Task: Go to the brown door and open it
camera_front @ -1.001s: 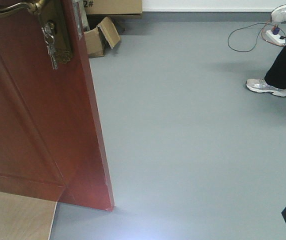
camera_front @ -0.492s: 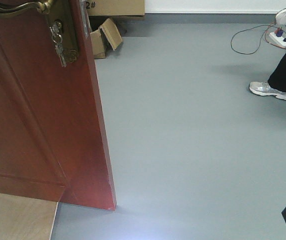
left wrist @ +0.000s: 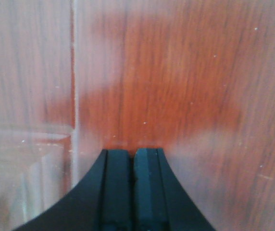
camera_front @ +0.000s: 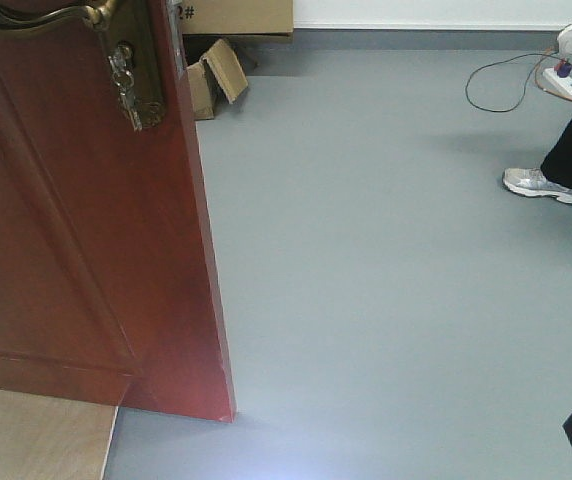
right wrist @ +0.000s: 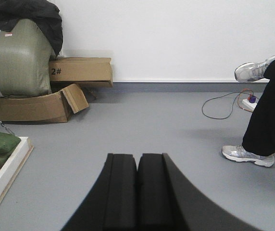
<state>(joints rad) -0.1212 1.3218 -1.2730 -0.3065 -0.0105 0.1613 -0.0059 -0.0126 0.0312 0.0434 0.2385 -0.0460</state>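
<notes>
The brown door (camera_front: 76, 250) is filling the left side of the front view, standing ajar with its free edge pointing toward the camera and its bottom corner reaching down to the grey floor (camera_front: 396, 300). Its top is running out of frame, so only the lower panels are showing. The brass lever handle (camera_front: 46, 15) is getting clipped at the upper left edge, and below it the lock plate (camera_front: 138, 70) is carrying small keys (camera_front: 124, 75) that are hanging blurred and hard to count. A pale plywood surface (camera_front: 36, 435) is peeking in at the near left corner, partly hidden behind the door's foot.

Over on the left wrist view, the left gripper (left wrist: 132, 159) is sitting with its dark fingers pressed together, nothing between them, tips right up against the glossy reddish wood; whether they are actually touching it cannot be told, and the panel groove at the left is washing out in glare.

The right gripper (right wrist: 137, 166) is likewise closed tight and empty, pointing across open floor toward the far white wall (right wrist: 176, 38). A cardboard box (right wrist: 80, 71) marked "2#" is lying far left beside a green sack (right wrist: 15, 60), its flaps half hidden. On the right, a person's leg (right wrist: 267, 110) in black trousers is being cut off by the frame, one grey sneaker (right wrist: 247, 155) flat on the floor, with a power strip (right wrist: 249, 102) and a cable behind it.
</notes>
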